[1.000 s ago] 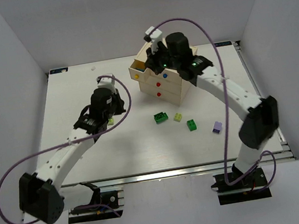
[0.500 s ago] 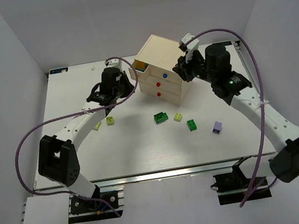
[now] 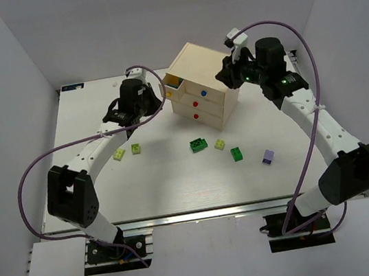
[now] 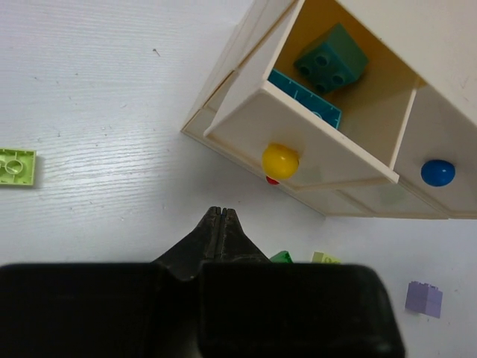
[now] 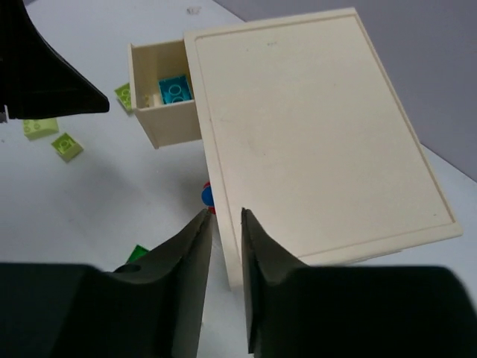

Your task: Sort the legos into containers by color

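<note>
Nearest the arm bases, loose legos sit on the worktop (image 3: 178,187): lavender brick (image 3: 267,157), dark green brick (image 3: 237,153), lime-yellow brick (image 3: 219,144), lime-yellow plate (image 3: 119,154). They look light, hard and slick, so pinch across the flat sides. All are well apart with nothing blocking. Farther back is the chest (image 3: 201,62). Its yellow-knob drawer (image 4: 328,160) stands open with a cyan brick (image 4: 328,56) inside. The left hand (image 4: 222,214) is pressed together and empty, just before that knob. The right hand (image 5: 223,212) is slightly parted and empty, over the chest's top edge.
</note>
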Robot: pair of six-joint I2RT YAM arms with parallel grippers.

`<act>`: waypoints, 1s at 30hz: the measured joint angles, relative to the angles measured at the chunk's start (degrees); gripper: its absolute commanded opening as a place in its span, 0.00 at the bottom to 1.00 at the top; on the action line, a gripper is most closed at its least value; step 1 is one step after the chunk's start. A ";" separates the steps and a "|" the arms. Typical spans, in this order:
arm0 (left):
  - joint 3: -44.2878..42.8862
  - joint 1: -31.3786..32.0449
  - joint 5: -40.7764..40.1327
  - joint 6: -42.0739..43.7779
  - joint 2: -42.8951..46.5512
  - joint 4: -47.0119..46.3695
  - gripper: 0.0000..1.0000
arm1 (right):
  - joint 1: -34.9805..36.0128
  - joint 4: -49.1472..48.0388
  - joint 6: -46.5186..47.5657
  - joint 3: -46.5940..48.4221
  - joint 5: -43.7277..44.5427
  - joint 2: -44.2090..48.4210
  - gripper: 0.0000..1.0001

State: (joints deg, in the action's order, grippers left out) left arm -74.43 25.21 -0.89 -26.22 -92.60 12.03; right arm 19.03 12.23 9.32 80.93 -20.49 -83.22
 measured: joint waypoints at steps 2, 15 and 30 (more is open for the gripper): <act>0.13 -0.11 0.13 0.31 0.13 -0.17 0.09 | -0.87 0.50 0.20 1.11 -1.75 0.50 0.33; 5.49 -0.28 5.70 1.51 4.63 -5.33 0.39 | -2.64 12.37 12.70 9.16 -10.60 -0.46 0.89; 3.10 -0.28 12.87 6.32 -1.53 -9.94 0.61 | 0.35 18.49 16.48 24.46 0.59 -18.64 0.88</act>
State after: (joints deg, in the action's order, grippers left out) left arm -71.33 24.93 11.99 -19.90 -94.13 2.09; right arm 19.38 30.72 25.80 105.38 -19.90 -101.86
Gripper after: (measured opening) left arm 0.611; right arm 0.885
